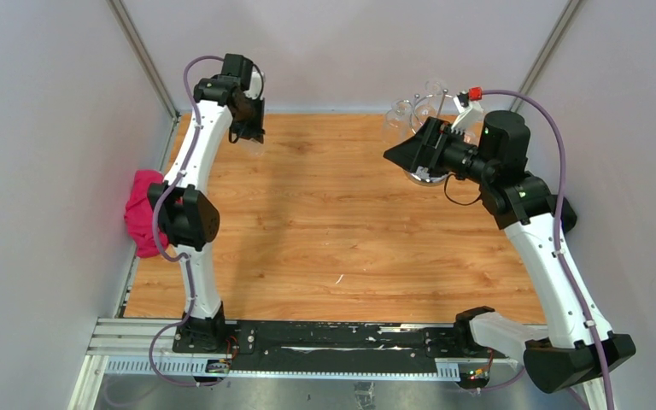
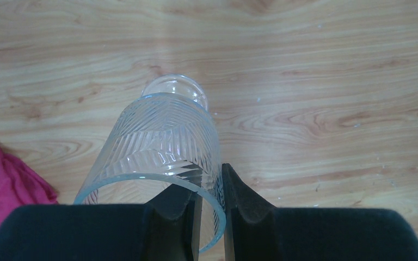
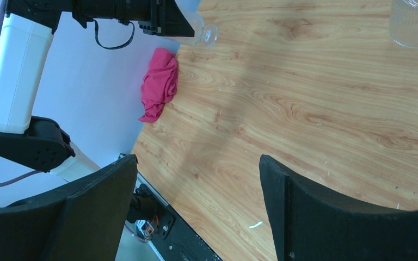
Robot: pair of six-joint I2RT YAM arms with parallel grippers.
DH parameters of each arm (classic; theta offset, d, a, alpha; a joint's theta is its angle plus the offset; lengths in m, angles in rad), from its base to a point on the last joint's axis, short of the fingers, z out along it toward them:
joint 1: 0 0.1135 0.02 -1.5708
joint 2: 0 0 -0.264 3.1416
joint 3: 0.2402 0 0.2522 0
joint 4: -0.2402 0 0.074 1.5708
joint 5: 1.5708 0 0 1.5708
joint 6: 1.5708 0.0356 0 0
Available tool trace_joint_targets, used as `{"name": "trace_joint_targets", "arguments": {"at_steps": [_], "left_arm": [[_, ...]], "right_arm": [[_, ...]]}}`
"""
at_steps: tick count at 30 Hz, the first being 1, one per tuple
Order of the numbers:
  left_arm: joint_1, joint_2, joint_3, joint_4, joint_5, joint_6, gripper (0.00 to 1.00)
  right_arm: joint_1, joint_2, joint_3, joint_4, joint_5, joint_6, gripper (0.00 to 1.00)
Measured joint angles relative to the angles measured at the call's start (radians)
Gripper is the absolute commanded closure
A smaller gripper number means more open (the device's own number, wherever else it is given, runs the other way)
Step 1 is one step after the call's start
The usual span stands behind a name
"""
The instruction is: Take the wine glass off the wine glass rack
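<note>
Glass [image 2: 163, 141] is off the rack [image 1: 434, 107] and well apart from it, at the far left of the surface [image 2: 332, 81], near the pink cloth [image 2: 5, 179]. Left pincer [image 2: 211, 182] is clamped on the glass wall at the rim, one finger inside the mouth and one outside. Mouth faces the wrist and foot [image 2: 175, 87] points down at the wood, so the glass is roughly upright. Cannot tell whether the foot touches the surface. Judged step: set-down. To do it well, lower straight along the stem axis and keep the foot flat. Let go only once the foot bears weight. A rim pinch on thin cut glass gives little hold against tipping, so avoid sideways drag, and lift the inner finger clear without catching the rim. Right pincer [image 3: 197, 160] stands wide apart, holding nothing, just in front of the rack. Contents: the held glass is empty, with wood grain showing through it. Other glasses [image 1: 401, 115] at the rack look empty, though detail is faint.
</note>
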Motion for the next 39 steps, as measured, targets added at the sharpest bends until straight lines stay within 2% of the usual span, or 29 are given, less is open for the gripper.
{"name": "trace_joint_targets", "arguments": {"at_steps": [12,22,39], "left_arm": [[0.120,0.110,-0.017,-0.032,0.012,0.039,1.00],[0.124,0.111,-0.122,-0.045,0.000,0.066,1.00],[0.146,0.176,-0.177,0.004,0.019,0.065,1.00]], "right_arm": [[0.000,0.026,-0.002,-0.001,0.000,0.000,0.12],[0.000,0.043,-0.019,0.019,-0.004,0.005,0.12],[0.000,0.043,-0.022,0.029,-0.008,0.005,0.11]]}}
